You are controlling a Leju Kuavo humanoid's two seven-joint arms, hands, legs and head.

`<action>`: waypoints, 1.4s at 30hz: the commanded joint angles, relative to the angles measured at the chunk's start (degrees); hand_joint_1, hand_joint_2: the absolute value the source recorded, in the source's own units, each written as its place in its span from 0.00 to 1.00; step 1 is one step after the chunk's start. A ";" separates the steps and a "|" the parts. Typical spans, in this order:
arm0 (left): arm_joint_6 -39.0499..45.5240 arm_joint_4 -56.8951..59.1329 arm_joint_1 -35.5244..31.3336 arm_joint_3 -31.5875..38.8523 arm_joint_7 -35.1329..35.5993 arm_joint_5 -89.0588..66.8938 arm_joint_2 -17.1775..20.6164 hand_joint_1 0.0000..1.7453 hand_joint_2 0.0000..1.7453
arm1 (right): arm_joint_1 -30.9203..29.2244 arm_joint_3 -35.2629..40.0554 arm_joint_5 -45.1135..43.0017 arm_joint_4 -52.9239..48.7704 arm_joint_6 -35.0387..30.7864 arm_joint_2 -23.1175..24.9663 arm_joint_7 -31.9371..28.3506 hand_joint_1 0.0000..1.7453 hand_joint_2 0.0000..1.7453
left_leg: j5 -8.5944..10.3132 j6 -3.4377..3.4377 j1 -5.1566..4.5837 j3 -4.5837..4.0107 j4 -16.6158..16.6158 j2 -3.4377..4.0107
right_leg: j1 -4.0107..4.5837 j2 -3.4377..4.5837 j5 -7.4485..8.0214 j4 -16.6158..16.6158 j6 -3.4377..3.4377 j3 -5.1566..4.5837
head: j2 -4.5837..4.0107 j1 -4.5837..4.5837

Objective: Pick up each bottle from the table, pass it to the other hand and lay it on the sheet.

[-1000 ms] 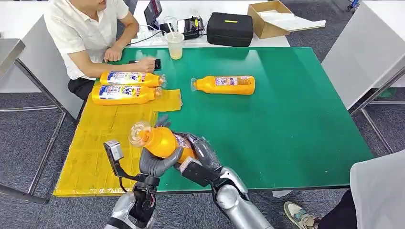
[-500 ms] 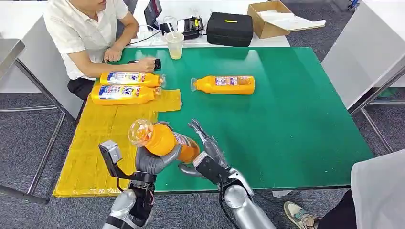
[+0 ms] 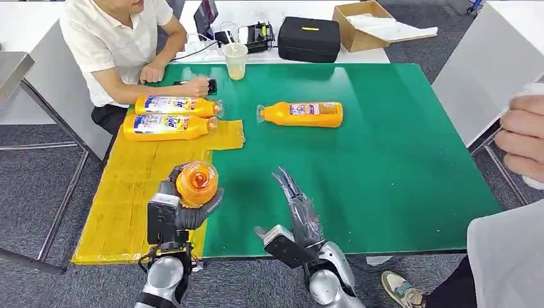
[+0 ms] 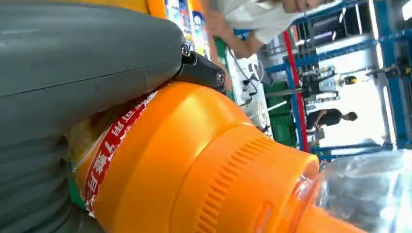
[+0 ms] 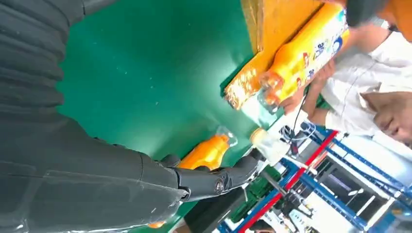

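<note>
My left hand [image 3: 187, 215] grips an orange bottle [image 3: 196, 183] near the table's front, over the edge of the yellow sheet [image 3: 135, 186], its clear-capped top pointing up at the head camera. The left wrist view shows the bottle [image 4: 194, 165] under the grey thumb [image 4: 73, 63]. To the right of the held bottle, my right hand [image 3: 299, 210] is open above the green table, fingers spread and holding nothing. Two bottles [image 3: 173, 104] [image 3: 168, 126] lie at the sheet's far end. Another bottle [image 3: 301, 113] lies on the green table [image 3: 385, 167], also in the right wrist view [image 5: 206, 153].
A person sits at the far left corner with a hand by a dark phone [image 3: 206, 85]. A plastic cup [image 3: 235, 61] stands on the table at its far edge; a black case [image 3: 308, 38] and a cardboard box [image 3: 362, 25] stand behind the table. Another person's hand [image 3: 523, 138] enters at the right edge.
My right hand has let go of the bottle and drawn away to the right, open. My left hand has carried the bottle left and tipped its cap up. A person's hand has appeared at right.
</note>
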 commanded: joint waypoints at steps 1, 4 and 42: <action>3.49 8.25 -6.84 2.32 17.40 -50.19 1.97 1.00 1.00 | -5.17 -1.45 -2.05 5.34 2.26 -1.85 -1.74 0.00 1.00 | 0.01 0.01 0.02 0.10 -0.02 0.02 | 0.05 -0.05 0.01 -0.03 -0.14 0.12 | 0.00 0.00; -0.27 14.87 -10.37 4.20 21.41 -57.95 1.51 1.00 1.00 | -6.75 -2.26 -3.46 8.81 1.98 -2.21 -3.39 0.00 1.00 | 0.06 0.05 0.00 0.16 -0.08 -0.02 | 0.03 -0.07 0.02 -0.08 -0.12 0.21 | 0.00 0.00; -9.78 45.11 -24.90 13.45 29.05 -68.14 1.09 0.57 1.00 | -10.67 -5.37 -5.94 16.72 2.70 0.48 -7.43 0.00 1.00 | 0.12 0.08 -0.01 0.17 -0.05 0.00 | 0.02 -0.07 0.03 -0.01 -0.11 0.23 | 0.00 0.00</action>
